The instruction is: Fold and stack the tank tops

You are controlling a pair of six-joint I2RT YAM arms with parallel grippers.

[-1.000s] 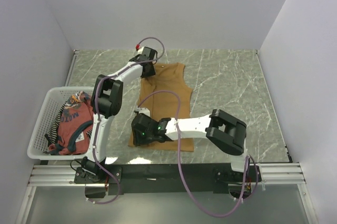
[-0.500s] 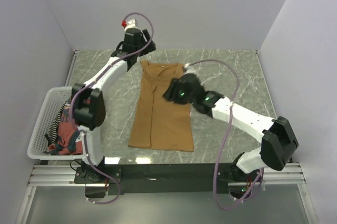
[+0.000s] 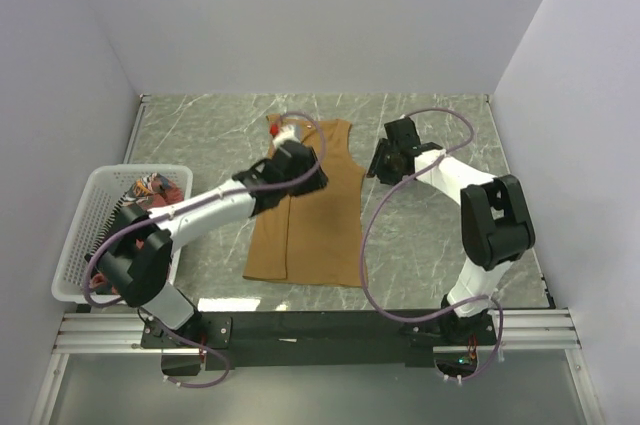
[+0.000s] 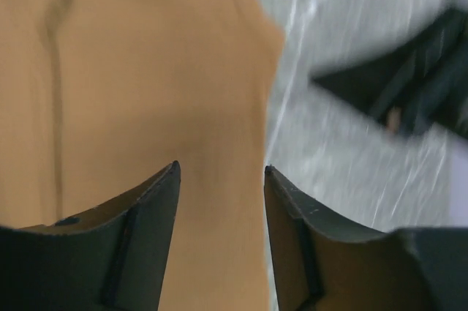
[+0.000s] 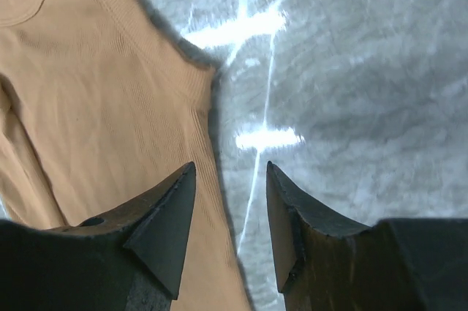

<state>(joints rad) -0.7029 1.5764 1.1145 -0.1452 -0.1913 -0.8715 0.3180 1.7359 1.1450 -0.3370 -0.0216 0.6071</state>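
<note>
The tan tank top point(image 3: 315, 215) lies flat on the marble table point(image 3: 440, 245), neck toward the far wall and hem toward the arm bases. Its left long edge appears turned inward along a lengthwise crease; the right edge lies unfolded, with the armhole exposed. The left gripper point(image 4: 219, 172) hovers over the upper body of the garment with its jaws spread and no cloth between them. The right gripper point(image 5: 230, 168) sits just beside the right armhole, straddling the line where cloth meets table. Its jaws are likewise apart and hold nothing. The remaining tank tops point(image 3: 148, 195) lie bunched in the white mesh basket point(image 3: 75, 245) at the left, partly hidden by the left arm. The task is judged to be at an early stage: the first lengthwise fold is done on one garment. The right-side fold, the crosswise fold, both other garments and all stacking remain.
</note>
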